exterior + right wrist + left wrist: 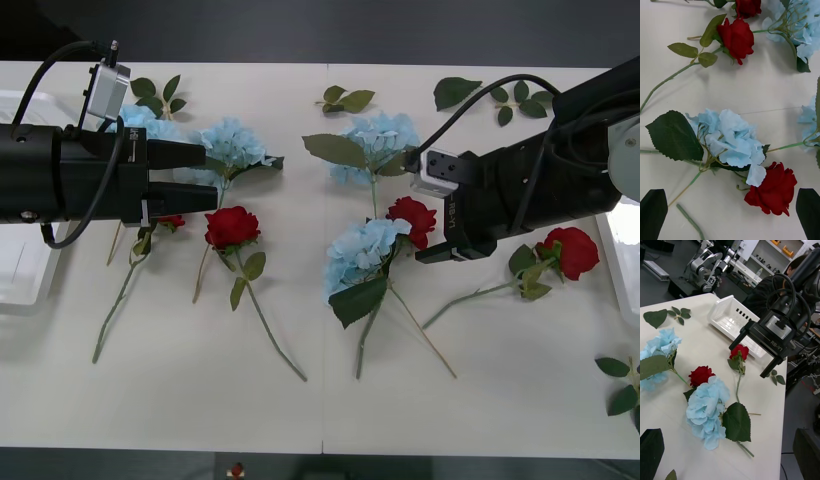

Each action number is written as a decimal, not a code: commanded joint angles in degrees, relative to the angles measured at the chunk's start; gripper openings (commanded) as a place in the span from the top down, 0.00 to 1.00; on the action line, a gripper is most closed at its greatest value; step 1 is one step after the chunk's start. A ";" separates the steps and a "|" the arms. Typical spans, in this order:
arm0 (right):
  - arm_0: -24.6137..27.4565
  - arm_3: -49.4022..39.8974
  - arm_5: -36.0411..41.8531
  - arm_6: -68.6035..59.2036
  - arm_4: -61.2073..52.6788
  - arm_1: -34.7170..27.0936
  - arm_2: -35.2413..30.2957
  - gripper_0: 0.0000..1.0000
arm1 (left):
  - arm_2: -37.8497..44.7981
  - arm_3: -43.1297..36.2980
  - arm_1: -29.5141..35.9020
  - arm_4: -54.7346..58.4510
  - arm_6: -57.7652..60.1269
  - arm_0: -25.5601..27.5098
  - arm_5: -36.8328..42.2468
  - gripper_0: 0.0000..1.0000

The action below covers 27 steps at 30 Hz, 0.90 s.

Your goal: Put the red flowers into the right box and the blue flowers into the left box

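Near the table's [480,400] front edge lie long green stems and, at the right, a leaf sprig, while the blooms sit mid-table. At centre, a blue hydrangea [362,252] touches a red rose [414,219], and the right gripper [432,208] hovers just over that rose with its black fingers spread apart and holding nothing. Toward the right edge lies another red rose [572,250], near the white bin [628,255] at that edge. Left of centre lies a third rose [231,226]; the left gripper [210,177] hangs above the left side, fingers apart and empty, over a partly hidden rose [170,221]. Farther back lie more hydrangeas [378,140], and loose leaf sprigs [345,99] line the far edge. The slotted basket [20,270] sits at the right edge.
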 commanded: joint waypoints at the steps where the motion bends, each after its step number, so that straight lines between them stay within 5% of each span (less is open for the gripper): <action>1: -0.73 -0.25 0.04 1.62 -0.22 -0.31 -0.39 0.00 | 0.74 -0.69 1.20 0.57 -0.37 0.58 -0.17 0.00; 7: -0.73 -0.25 0.04 1.62 -0.22 -0.31 -0.39 0.00 | 0.74 -0.69 1.20 0.57 -0.37 0.58 -0.17 0.00; 12: -0.73 -0.25 0.04 1.62 -0.22 -0.31 -0.39 0.00 | -0.67 0.90 -4.68 1.98 -0.64 5.68 0.36 0.00; 20: 2.25 0.27 -1.02 0.47 -2.42 -0.75 2.42 0.00 | 4.16 2.13 0.59 3.29 2.09 5.33 1.07 0.00; 27: 1.20 0.45 1.44 -31.69 -14.28 -8.04 2.42 0.00 | 7.68 19.70 1.12 -1.89 10.52 0.05 10.03 0.00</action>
